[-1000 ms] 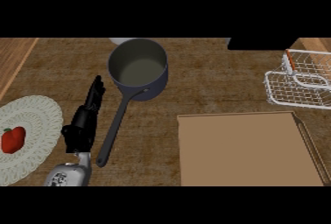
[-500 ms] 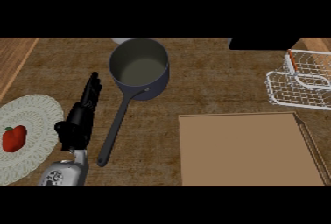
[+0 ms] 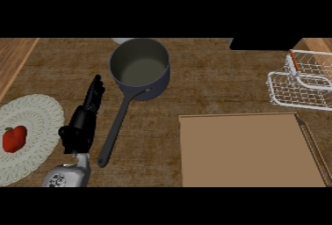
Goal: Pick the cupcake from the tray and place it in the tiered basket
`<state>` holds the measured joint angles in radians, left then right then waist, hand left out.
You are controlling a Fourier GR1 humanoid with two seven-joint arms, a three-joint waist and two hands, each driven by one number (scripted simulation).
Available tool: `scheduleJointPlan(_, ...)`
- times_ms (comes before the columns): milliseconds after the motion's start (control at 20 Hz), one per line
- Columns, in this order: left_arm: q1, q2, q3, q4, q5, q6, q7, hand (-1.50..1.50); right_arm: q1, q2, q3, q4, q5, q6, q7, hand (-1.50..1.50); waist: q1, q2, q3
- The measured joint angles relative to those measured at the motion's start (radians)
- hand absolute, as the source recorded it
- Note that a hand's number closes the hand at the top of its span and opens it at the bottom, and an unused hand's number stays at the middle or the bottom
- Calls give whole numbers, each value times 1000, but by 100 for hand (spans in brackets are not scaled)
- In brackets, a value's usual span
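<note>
No cupcake shows on the flat brown tray [image 3: 250,149], the left robot hand [image 3: 79,129] well left of the tray holds nothing, fingers straight, and a cupcake is likely light and squishy, so hold its bottom sides.

The left hand [image 3: 81,126] is low on the counter [image 3: 214,83], fingers straight. A pot [image 3: 146,86] sits up and to its right, handle alongside. Left of it is a plate [image 3: 40,117] holding something red [image 3: 14,138]. The tray [image 3: 250,149] and wire basket [image 3: 303,94] are far right.
</note>
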<state>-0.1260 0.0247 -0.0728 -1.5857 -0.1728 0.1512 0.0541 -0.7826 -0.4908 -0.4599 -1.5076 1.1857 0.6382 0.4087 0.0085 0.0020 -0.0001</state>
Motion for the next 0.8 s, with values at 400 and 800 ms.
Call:
scheduleJointPlan(400,5,-5,-4,-3,-3,4,2,0,-9,-26,-65,224,-36,-161,-16,-150,1,0,0)
scheduleJointPlan(800,-10,-5,2,8,-8,13,2,0,-31,-7,-200,339,-189,-259,-42,-150,-2,-1,1)
